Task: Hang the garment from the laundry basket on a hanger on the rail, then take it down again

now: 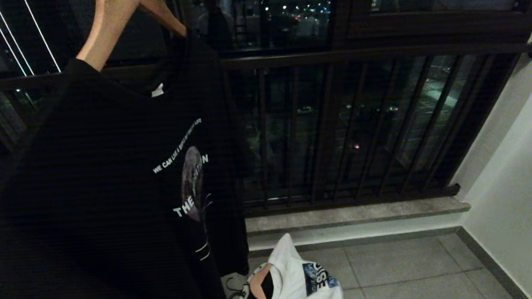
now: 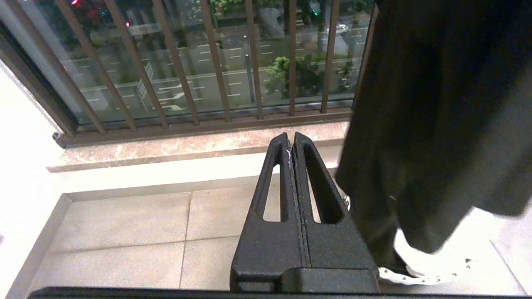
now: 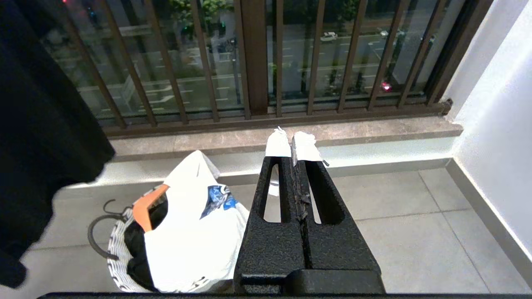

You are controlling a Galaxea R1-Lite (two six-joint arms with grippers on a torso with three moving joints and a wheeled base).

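Head view, balcony at night: white printed T-shirt (image 1: 302, 281) on wooden hanger in round white-rimmed laundry basket (image 3: 114, 253), both end effectors (image 2: 291, 143) (image 3: 293, 141) pressed together, empty; risk of snagging hanging black T-shirt (image 1: 112, 200) nearby.

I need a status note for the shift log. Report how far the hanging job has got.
Done: nothing visible yet for the white garment; it lies in the laundry basket on the floor, a wooden hanger in it.
In hand: nothing; the left end effector and right end effector are shut and empty.
Left: lifting it, hanging it, then taking it down. A black T-shirt already hangs close by; the rail itself is out of view.
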